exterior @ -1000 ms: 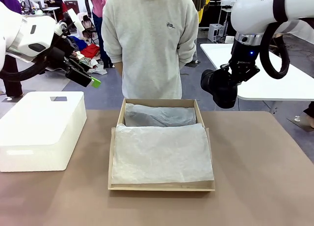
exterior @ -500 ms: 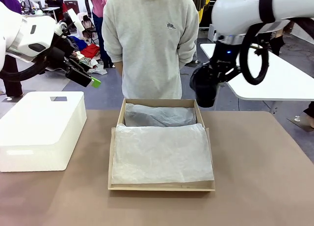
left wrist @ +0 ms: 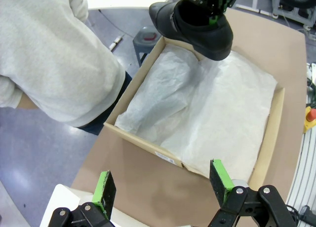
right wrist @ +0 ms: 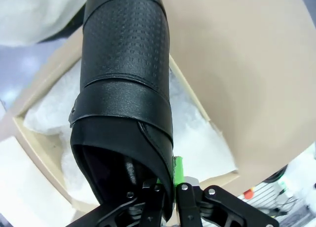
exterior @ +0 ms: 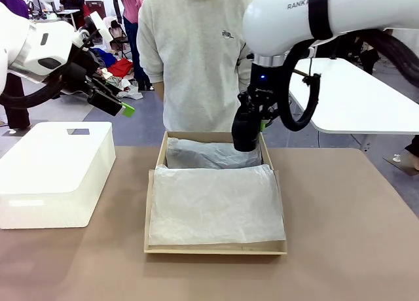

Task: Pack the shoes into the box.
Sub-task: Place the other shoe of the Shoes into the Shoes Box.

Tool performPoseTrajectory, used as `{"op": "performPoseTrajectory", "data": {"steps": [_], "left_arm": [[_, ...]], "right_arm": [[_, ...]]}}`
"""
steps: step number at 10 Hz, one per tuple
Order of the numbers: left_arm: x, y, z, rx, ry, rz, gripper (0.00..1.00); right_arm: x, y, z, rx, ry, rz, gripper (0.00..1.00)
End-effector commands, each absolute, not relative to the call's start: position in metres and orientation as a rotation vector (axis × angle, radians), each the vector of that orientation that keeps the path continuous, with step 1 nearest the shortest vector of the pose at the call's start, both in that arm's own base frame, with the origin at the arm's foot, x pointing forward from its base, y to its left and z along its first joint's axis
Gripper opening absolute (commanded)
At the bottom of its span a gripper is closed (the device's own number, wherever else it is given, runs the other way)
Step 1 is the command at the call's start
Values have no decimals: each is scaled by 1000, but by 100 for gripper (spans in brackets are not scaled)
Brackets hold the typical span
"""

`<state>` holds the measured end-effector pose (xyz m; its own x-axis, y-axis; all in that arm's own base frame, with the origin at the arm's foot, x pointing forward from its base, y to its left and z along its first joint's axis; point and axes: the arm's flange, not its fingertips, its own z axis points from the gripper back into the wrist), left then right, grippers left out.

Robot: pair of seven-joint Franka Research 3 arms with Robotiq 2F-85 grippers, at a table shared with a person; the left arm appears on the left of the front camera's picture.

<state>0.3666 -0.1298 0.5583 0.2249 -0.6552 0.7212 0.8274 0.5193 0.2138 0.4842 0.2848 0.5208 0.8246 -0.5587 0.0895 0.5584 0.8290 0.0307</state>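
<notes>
Since a second ago our right arm has swung in from the right side of the table toward the middle, and it now carries one shoe over the far right corner of the box. We see the shoe held roughly level, its toe pointing toward the person, well above the box. Our right gripper is clenched on the rim of the shoe's opening at the heel end, and a broad strap crosses the black leather just beyond the grip. From the left wrist the shoe sits above the box corner nearest the person, with white tissue spread across the whole inside. The box lies open at the middle of the table, and the person stands just behind it. Our left gripper hangs high off to the left with its jaws released, holding nothing. Below it, a white foam box rests on the table's left side, apart from the cardboard one.
</notes>
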Motion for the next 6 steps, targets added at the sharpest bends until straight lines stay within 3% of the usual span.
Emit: {"op": "performPoseTrajectory", "data": {"steps": [1,3,6], "left_arm": [[367,-129,558,-247,-866,-1036,100],[367,-129,558,-247,-866,-1036,100],[367,-129,558,-247,-866,-1036,100]], "right_arm": [[488,313,531,-15,-156,-731,0],[484,334,534,56,-210,-808,0],[482,346,525,78,-154,-807,0]]}}
